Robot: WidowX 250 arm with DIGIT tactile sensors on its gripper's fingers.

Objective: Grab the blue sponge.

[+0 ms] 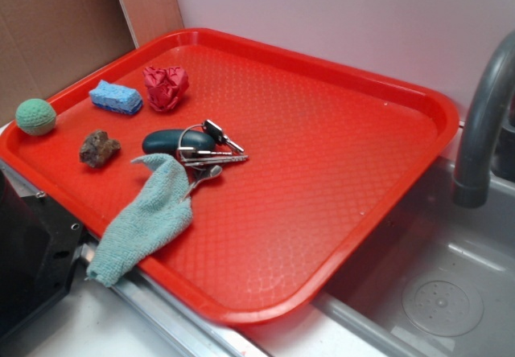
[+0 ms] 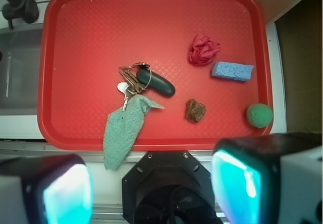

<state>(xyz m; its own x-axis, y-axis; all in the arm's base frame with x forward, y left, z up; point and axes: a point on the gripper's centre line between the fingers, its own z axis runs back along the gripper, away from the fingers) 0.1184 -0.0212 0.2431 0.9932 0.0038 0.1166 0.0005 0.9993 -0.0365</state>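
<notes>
The blue sponge (image 1: 115,97) lies flat near the tray's far left corner, beside a red paper wad (image 1: 165,86). In the wrist view the sponge (image 2: 232,71) is at the right, just below and right of the wad (image 2: 203,49). My gripper (image 2: 151,183) hangs high above the tray's near edge, over the black robot base (image 2: 166,183). Its cyan-padded fingers (image 2: 68,191) stand wide apart with nothing between them. It is far from the sponge. The gripper does not show in the exterior view.
On the red tray (image 1: 322,180) also lie a green ball (image 1: 35,116), a brown rock (image 1: 99,147), a dark oblong fob (image 1: 179,141) with keys (image 1: 217,154), and a teal cloth (image 1: 145,216) hanging over the edge. A faucet (image 1: 483,116) and sink (image 1: 434,293) are at the right.
</notes>
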